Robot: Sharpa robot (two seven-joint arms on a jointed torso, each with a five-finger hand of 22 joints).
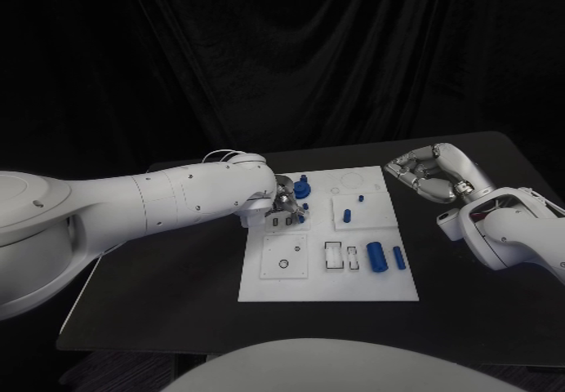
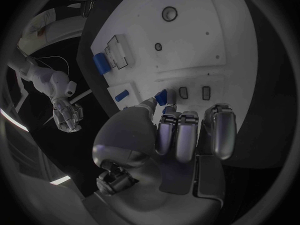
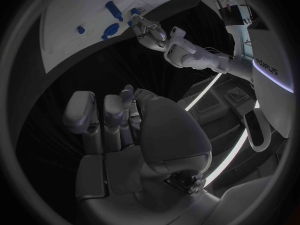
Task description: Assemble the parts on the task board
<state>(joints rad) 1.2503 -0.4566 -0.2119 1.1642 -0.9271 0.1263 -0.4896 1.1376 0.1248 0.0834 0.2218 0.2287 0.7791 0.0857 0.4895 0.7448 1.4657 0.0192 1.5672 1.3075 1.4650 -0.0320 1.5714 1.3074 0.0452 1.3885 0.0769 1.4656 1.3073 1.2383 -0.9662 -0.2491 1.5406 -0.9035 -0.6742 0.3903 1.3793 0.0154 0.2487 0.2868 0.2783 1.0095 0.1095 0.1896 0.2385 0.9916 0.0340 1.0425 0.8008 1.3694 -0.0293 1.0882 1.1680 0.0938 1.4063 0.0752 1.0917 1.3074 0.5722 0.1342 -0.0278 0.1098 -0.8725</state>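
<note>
The white task board [image 1: 269,282] lies in the middle of the black table. My left hand [image 1: 282,204] reaches over its far left part and pinches a small blue part [image 2: 161,96] between thumb and a finger, low over the board. Beside that hand a blue piece [image 1: 303,189] stands upright. A small blue peg [image 1: 346,216] sits mid-board, while a thick blue cylinder [image 1: 377,256] and a thin blue pin [image 1: 399,258] lie near the right edge. My right hand [image 1: 426,175] hovers off the board's far right corner, fingers curled in, holding nothing.
Rectangular slots [image 1: 333,255] and round holes [image 1: 284,264] mark the board's near half. Bare black table surrounds the board on all sides. The right wrist view shows the board [image 3: 69,15] and my left hand [image 3: 150,32] some way off.
</note>
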